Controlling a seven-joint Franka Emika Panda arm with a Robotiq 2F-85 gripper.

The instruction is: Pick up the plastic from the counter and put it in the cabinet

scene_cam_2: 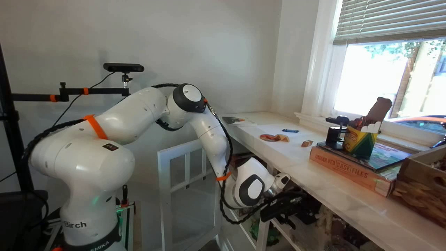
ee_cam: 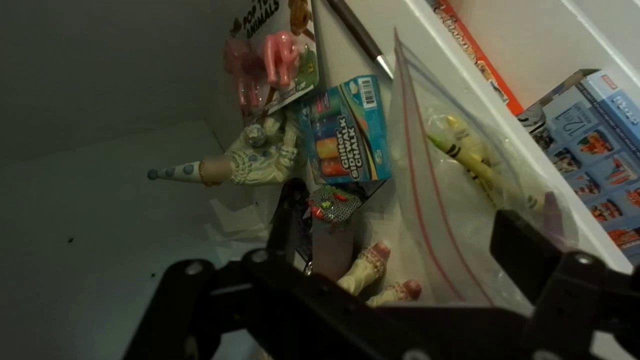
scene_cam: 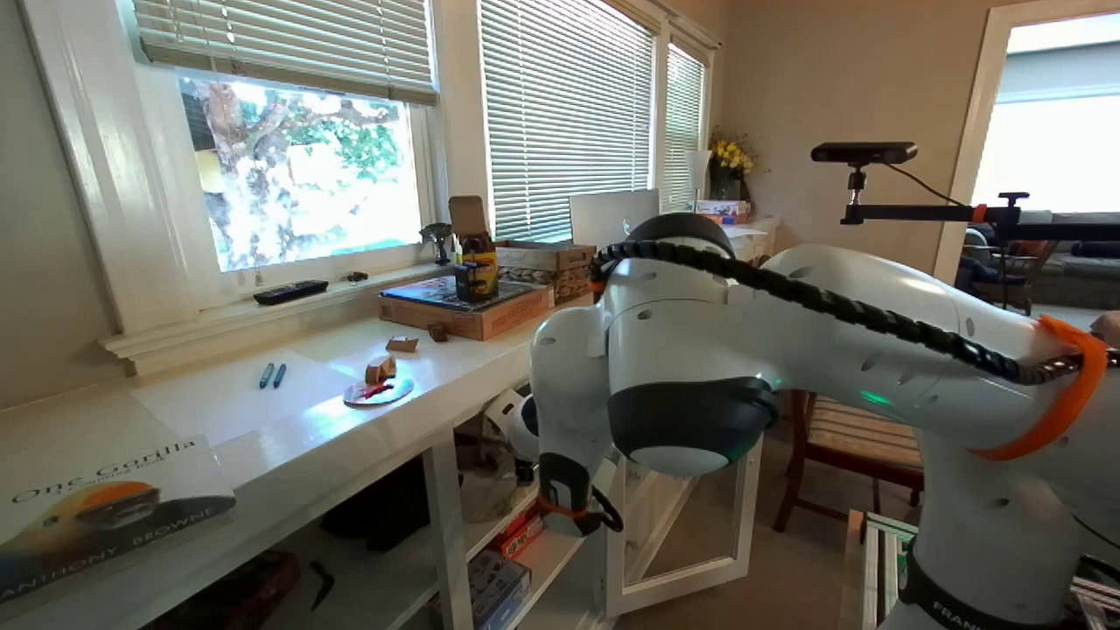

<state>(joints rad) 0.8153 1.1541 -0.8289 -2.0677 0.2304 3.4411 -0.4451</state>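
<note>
A clear zip plastic bag (ee_cam: 440,210) with red seal lines and yellow crayons inside lies on the cabinet shelf (ee_cam: 440,30) in the wrist view. My gripper (ee_cam: 400,240) is open, its two dark fingers wide apart. The right finger is over the bag; the left is over other toys. I cannot tell whether either touches anything. In an exterior view the gripper (scene_cam_2: 284,205) reaches in under the counter (scene_cam_2: 296,164), at the cabinet opening. The cabinet door (scene_cam: 739,560) stands open. No plastic bag shows on the counter top.
On the shelf are a chalk box (ee_cam: 345,130), a clown doll (ee_cam: 265,162) and a toy pack (ee_cam: 280,55). A blue box (ee_cam: 595,150) sits beyond the shelf edge. The counter holds a book (scene_cam: 114,499), a puzzle box (scene_cam: 490,319) and a wooden crate (scene_cam_2: 423,174).
</note>
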